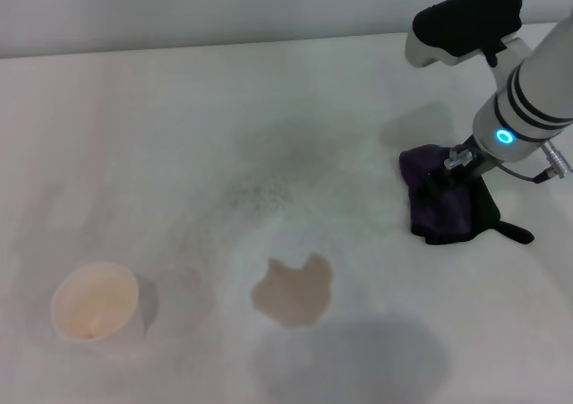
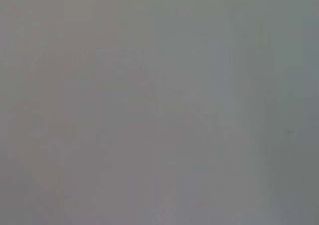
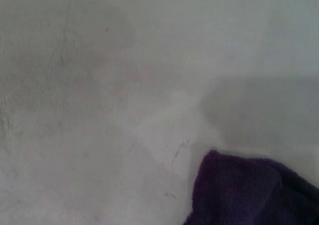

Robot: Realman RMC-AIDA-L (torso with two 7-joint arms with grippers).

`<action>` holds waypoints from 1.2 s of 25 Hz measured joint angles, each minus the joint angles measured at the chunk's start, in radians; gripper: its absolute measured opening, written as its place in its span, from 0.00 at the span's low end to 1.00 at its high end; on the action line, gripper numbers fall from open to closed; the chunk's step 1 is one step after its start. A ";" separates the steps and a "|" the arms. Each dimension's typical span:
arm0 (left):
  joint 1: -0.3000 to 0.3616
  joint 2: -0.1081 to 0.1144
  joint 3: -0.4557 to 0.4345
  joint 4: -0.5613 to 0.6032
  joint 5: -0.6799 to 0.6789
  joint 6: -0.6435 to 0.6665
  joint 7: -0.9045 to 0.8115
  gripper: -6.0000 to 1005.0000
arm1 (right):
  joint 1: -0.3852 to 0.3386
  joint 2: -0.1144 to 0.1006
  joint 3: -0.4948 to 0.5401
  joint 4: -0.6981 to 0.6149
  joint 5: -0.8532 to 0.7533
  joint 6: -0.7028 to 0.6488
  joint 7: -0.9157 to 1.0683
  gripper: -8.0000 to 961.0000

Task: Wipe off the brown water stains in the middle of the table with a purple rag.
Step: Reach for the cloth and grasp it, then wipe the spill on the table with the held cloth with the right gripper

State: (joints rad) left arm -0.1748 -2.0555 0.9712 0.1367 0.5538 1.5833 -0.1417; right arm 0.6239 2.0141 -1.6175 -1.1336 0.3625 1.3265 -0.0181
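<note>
White matte table (image 1: pixel 179 135) is seen bearing faint grey smudges. At its right side the right gripper (image 1: pixel 445 173) is pressed down into the soft, folded purple rag (image 1: pixel 439 202), presumably for a grasp; its opening cannot be told. A flat tan brown water stain lies beside a paper cup (image 1: pixel 94 301).
</note>
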 joint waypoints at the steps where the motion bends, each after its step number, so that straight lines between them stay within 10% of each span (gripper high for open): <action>1: 0.001 0.000 0.000 -0.001 0.000 0.000 0.003 0.87 | 0.003 0.000 0.000 0.009 0.000 -0.003 -0.001 0.84; 6: 0.004 -0.006 0.000 -0.005 -0.002 0.000 0.022 0.87 | 0.016 0.000 0.000 0.045 0.000 -0.011 -0.002 0.79; 22: 0.013 -0.013 0.000 -0.006 -0.006 -0.005 0.035 0.88 | 0.051 0.008 -0.024 0.089 0.010 -0.009 -0.027 0.19; 30: 0.014 -0.014 0.000 -0.010 -0.009 -0.006 0.036 0.87 | 0.050 0.009 -0.090 0.020 0.085 0.000 -0.031 0.13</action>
State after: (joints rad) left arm -0.1610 -2.0694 0.9710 0.1267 0.5453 1.5770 -0.1058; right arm 0.6739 2.0228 -1.7079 -1.1131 0.4480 1.3262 -0.0496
